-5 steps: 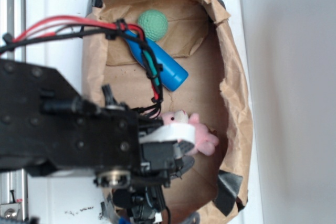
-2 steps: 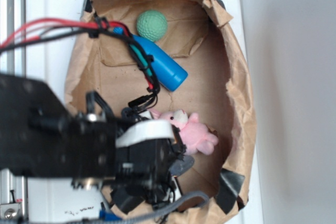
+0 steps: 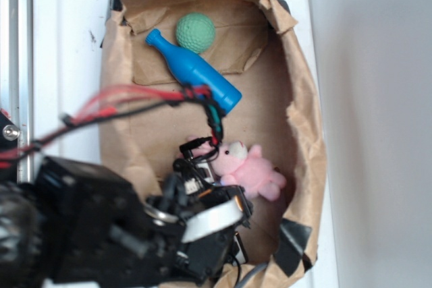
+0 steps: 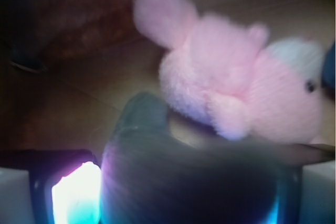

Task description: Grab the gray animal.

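Arm now lower over brown paper lining [image 3: 270, 99], end effector [image 4: 173, 192] pinching gray animal [image 4: 157, 156].

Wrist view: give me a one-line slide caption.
Close-up from the wrist: gray animal fills the blurred foreground between the gripper's fingers, with the pink plush bunny lying just beyond on brown paper.

The outside view is bright and even, with soft shadows inside the paper bag [image 3: 300, 119]. The near arm [image 3: 88, 234] looks blurry. The wrist view is dim and dark at the far left. Everything there is fuzzy: the pink bunny [image 4: 236, 87], the gray animal [image 4: 184, 177]. A bright glow [image 4: 76, 195] shines near left.
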{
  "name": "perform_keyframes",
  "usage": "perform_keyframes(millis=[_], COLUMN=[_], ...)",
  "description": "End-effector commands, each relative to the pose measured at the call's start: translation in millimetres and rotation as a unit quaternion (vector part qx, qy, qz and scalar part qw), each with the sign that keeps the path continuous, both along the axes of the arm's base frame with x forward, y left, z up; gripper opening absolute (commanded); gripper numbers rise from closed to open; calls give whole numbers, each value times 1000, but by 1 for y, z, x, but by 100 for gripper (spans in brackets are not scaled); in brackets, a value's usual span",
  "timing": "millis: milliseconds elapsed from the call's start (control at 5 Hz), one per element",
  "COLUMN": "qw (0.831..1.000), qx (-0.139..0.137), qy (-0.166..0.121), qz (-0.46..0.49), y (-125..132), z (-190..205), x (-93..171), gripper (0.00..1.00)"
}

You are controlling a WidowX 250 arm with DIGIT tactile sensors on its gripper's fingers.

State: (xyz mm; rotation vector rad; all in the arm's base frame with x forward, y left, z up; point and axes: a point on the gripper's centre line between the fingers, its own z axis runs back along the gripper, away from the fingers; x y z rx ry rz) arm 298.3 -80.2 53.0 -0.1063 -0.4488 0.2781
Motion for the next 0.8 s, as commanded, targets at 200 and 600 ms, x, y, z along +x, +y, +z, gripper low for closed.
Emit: perform_keyframes(millis=[200, 600], qw=[1000, 996], qx=[-30, -10], qy=[8, 69], qz=[-1, 54], y=[16, 85], z=[24, 82], x=[-2, -12], gripper=[0, 0])
